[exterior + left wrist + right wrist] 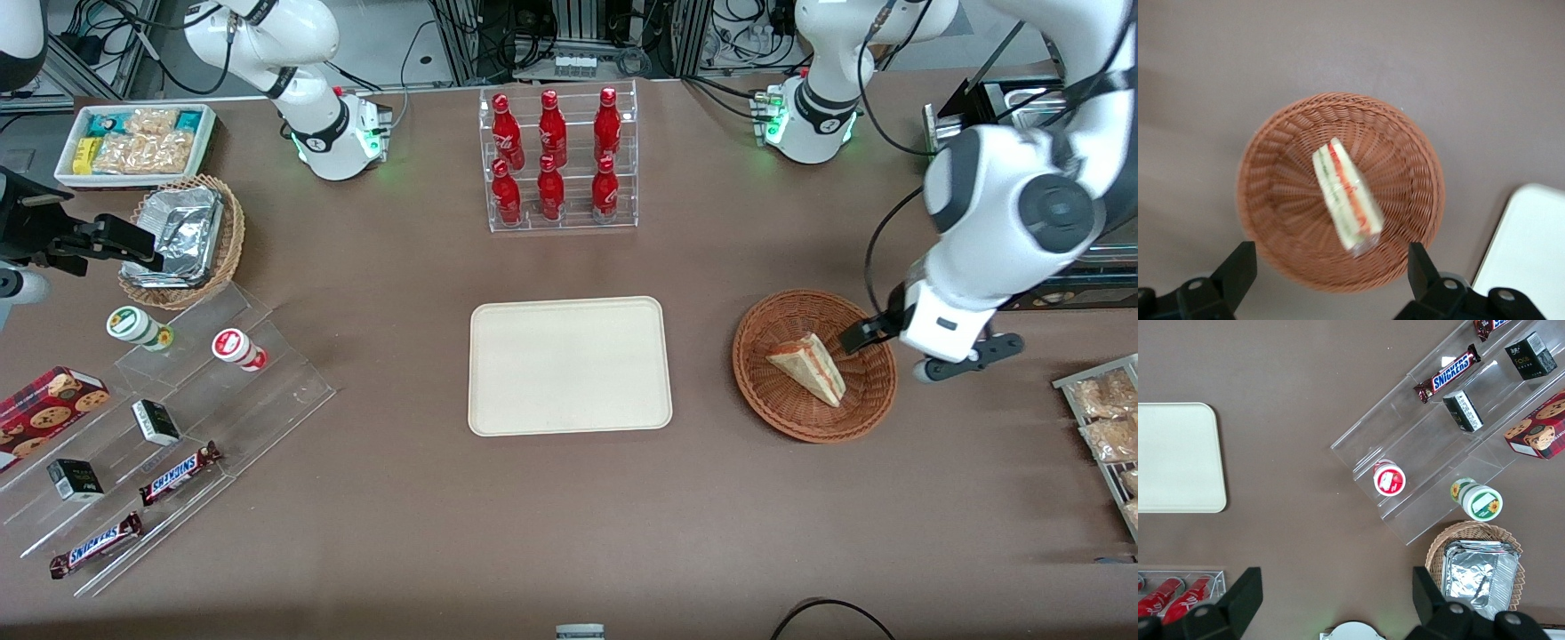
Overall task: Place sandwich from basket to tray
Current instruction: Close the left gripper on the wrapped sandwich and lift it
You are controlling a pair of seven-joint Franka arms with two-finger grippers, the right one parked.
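The gripper [1328, 267] hovers above the basket [867, 404], fingers spread wide and empty; the sandwich [807, 366] lies inside, the tray [569, 365] nearby.

A large brown table [569, 524] fills almost the whole front view, lit evenly from above. At its farthest edge stand metal frames [613, 36] with many black cables [498, 40] hanging between them.
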